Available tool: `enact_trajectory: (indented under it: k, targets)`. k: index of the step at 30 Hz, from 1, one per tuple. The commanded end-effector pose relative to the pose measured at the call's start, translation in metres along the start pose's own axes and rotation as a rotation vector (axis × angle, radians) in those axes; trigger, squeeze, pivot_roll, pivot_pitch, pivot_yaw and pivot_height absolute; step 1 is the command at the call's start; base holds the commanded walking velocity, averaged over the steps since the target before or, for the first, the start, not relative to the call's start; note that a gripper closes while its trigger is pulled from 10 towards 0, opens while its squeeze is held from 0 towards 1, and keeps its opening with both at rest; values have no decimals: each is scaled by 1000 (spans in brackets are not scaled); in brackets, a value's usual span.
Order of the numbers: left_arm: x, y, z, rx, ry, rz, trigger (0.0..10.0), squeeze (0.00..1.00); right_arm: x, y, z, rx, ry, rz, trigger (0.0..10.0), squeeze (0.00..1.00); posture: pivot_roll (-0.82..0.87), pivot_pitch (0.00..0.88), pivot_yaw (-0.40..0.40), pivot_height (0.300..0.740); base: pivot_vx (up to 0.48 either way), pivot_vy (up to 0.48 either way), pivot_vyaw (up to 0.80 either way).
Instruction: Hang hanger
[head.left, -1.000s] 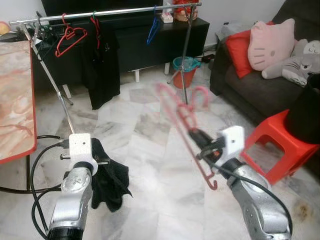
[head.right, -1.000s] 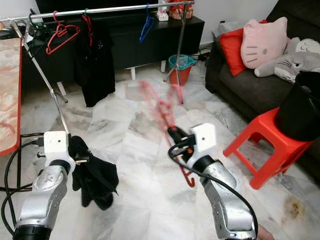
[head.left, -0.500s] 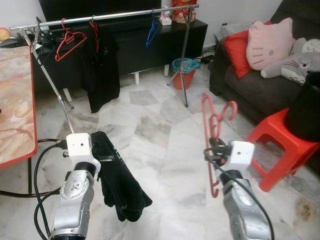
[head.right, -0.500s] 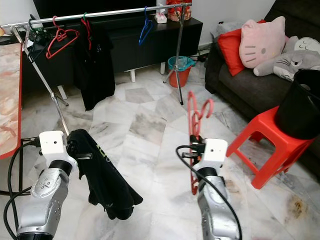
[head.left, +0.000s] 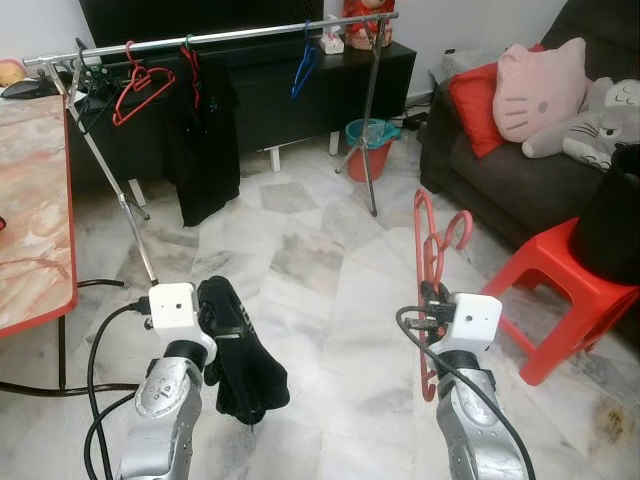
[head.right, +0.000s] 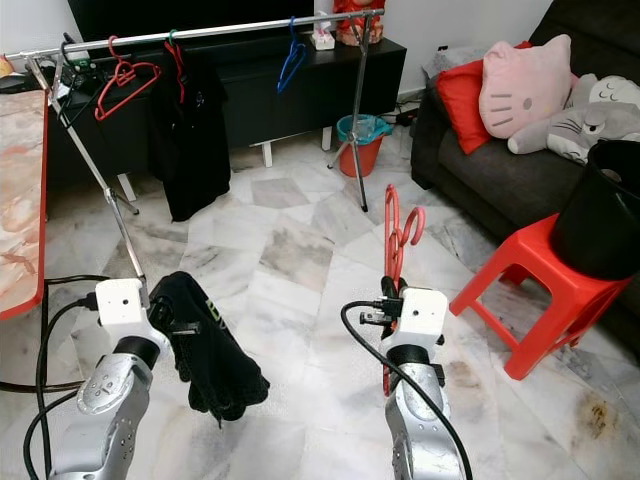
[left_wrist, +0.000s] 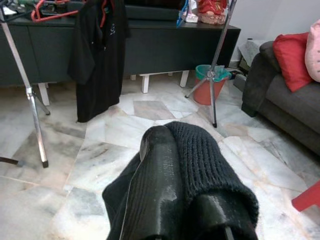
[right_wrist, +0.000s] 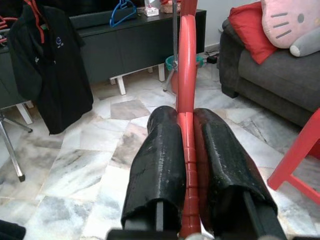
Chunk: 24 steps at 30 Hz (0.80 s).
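A red plastic hanger (head.left: 432, 262) stands upright in my right gripper (head.left: 432, 297), which is shut on its bar; in the right wrist view the two black fingers (right_wrist: 165, 165) clamp the red hanger (right_wrist: 187, 80). My left gripper (head.left: 218, 318) is shut on a black knitted garment (head.left: 240, 360) that droops from it; the cloth (left_wrist: 205, 165) drapes over one finger in the left wrist view. Across the room a steel clothes rail (head.left: 220, 36) carries a red hanger (head.left: 140, 80), a black shirt (head.left: 205, 135) and a blue hanger (head.left: 305, 60).
A marble-patterned table with a red edge (head.left: 68, 250) stands at my left. A red stool (head.left: 560, 290) and a dark sofa (head.left: 500, 170) with plush cushions are on the right. A black TV cabinet (head.left: 300, 95) and a red bucket with a teal liner (head.left: 370, 135) lie behind the rail.
The right gripper turned the red hanger from tilted to upright and holds it steady. The left arm shifted inward, and the black garment hangs shorter and more bunched.
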<state>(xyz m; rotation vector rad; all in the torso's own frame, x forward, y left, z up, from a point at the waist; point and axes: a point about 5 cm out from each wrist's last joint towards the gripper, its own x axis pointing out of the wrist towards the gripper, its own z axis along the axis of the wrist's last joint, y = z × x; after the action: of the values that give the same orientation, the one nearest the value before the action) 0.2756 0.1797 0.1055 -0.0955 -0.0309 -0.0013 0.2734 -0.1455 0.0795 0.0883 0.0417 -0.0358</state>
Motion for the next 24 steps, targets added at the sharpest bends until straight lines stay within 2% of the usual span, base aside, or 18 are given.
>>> enact_trajectory:
  k: [1,10,24]
  targets:
    - [-2,-1,7,69,-48,-25,10000,0,0,1,4,-10,-24,4,10000,0,41,0,-17,740,0,0,0]
    - [-14,3,3,73,-40,-6,10000,0,-2,-4,3,-27,-22,4,10000,0,33,0,-33,740,0,0,0]
    - [-13,-1,2,78,-40,-13,10000,0,2,3,5,-22,-26,33,10000,0,28,0,-30,740,0,0,0]
